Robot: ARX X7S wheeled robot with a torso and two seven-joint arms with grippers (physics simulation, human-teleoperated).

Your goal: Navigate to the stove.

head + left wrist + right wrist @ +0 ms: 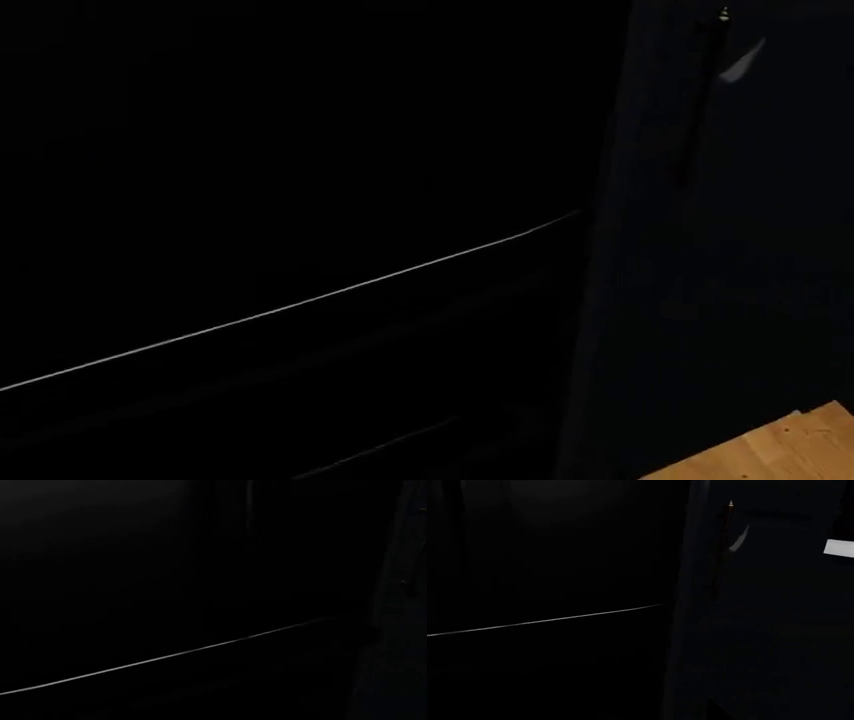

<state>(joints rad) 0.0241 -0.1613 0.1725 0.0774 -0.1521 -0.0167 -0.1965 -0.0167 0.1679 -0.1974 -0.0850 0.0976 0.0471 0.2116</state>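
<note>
All three views are very dark and close to a flat black front point(267, 150). A thin pale seam point(294, 303) runs slanting across it. It also fills the left wrist view point(167, 555) and the right wrist view point(547, 555). No burner grates, knobs or steel bar handle show, so I cannot tell if this black front belongs to the stove. Neither gripper shows in any view.
A dark navy cabinet point(747, 250) with a slim vertical handle point(687, 100) stands right beside the black front. It also shows in the right wrist view point(774, 630). A corner of light wooden floor point(787, 450) shows low at the right.
</note>
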